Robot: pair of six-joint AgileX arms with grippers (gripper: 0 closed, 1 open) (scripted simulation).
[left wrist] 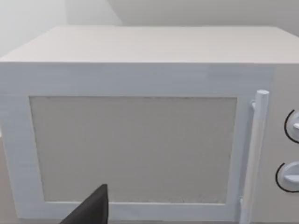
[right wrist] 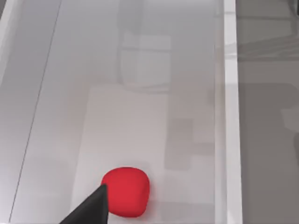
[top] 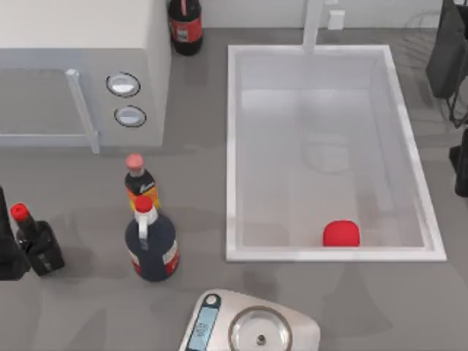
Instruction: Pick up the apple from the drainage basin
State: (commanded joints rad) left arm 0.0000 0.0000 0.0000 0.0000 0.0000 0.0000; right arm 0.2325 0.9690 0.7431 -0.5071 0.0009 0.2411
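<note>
The apple (top: pixel 341 234) lies on the drainage basin (top: pixel 232 146) floor by its near wall — my end effectors' states I cannot tell.

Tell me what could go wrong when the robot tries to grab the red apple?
The apple sits on the floor of the drainage basin, close to its near wall, so a gripper reaching down might bump the rim or wall. The apple is round and smooth, so it could slip or roll away. The right arm waits by the basin's far right corner and must cross the rim.
</note>
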